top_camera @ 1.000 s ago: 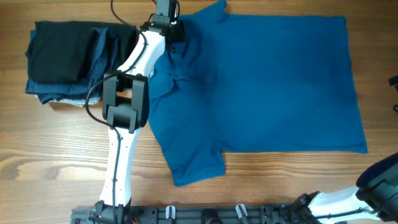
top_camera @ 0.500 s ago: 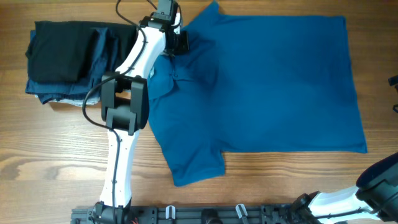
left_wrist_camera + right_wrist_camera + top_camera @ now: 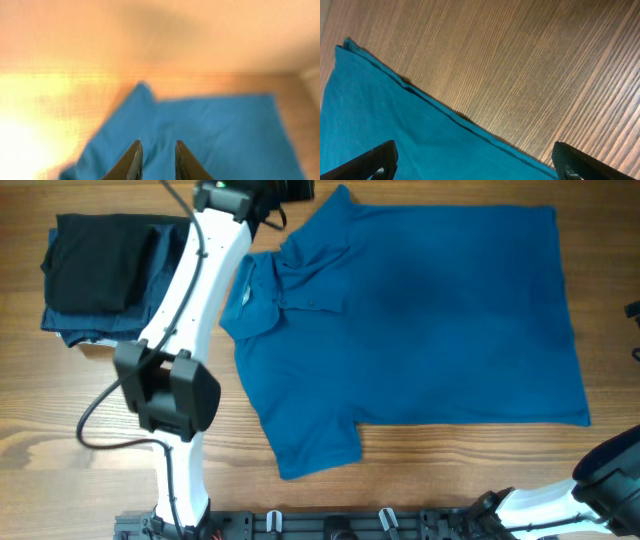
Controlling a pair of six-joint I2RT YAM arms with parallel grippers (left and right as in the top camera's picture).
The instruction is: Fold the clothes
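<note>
Two empty claws face the blue shirt (image 3: pixel 420 320) (spread flat on the table (image 3: pixel 100 430)): left claw (image 3: pixel 157 145) narrowly apart above its collar end, right claw (image 3: pixel 474 150) wide apart near its edge, so a shallow pinch may drag and wrinkle it.

You see blue polo shirt (image 3: pixel 420 320) spread flat on table (image 3: pixel 60 430), front up, a few wrinkles near collar (image 3: pixel 255 290). Short sleeve (image 3: pixel 315 445) sticks out on near side. Beside collar end: pile of folded dark clothes (image 3: pixel 105 275), black on top, blue-grey under.
</note>
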